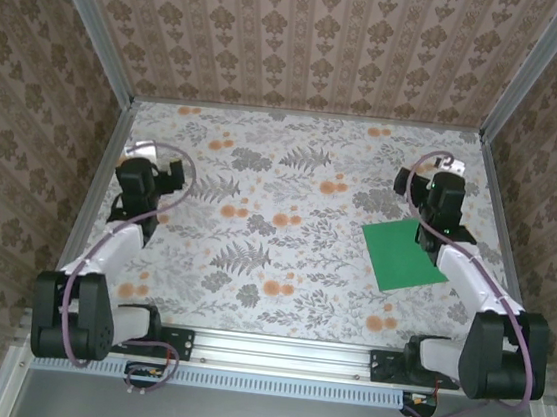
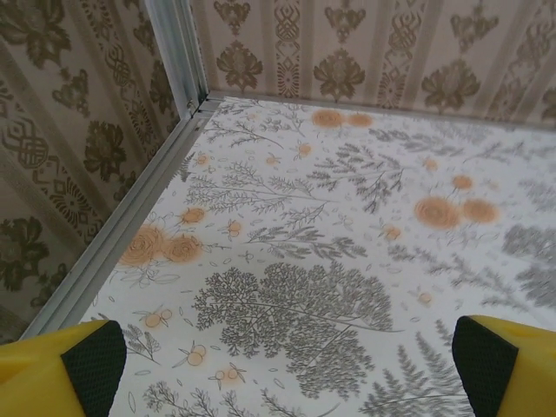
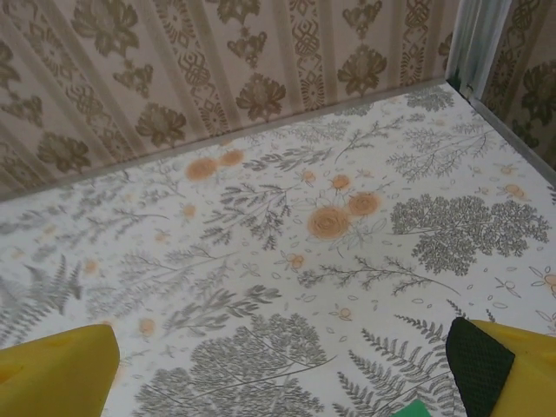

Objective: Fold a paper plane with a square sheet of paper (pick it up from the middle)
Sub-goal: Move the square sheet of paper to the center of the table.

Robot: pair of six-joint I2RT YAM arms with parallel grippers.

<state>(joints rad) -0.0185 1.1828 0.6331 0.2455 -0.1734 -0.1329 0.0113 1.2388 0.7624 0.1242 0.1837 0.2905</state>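
The right gripper [image 3: 278,382] stands wide open over the tabletop [image 3: 261,252], its 2 yellow fingers [image 3: 56,373] at the bottom corners, holding nothing. A green sliver of paper [image 3: 415,409] lies just beside the right finger. At the tabletop's far right corner, a post [image 3: 479,39] meets the wall [image 3: 217,69].

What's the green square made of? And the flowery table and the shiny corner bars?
The green square looks like thin paper: flat, matte, sharp-edged. The table seems covered in printed paper or cloth, matte with flowers and ferns; I can't tell which. The corner bars look like metal, maybe aluminium: silvery with a dull shine.
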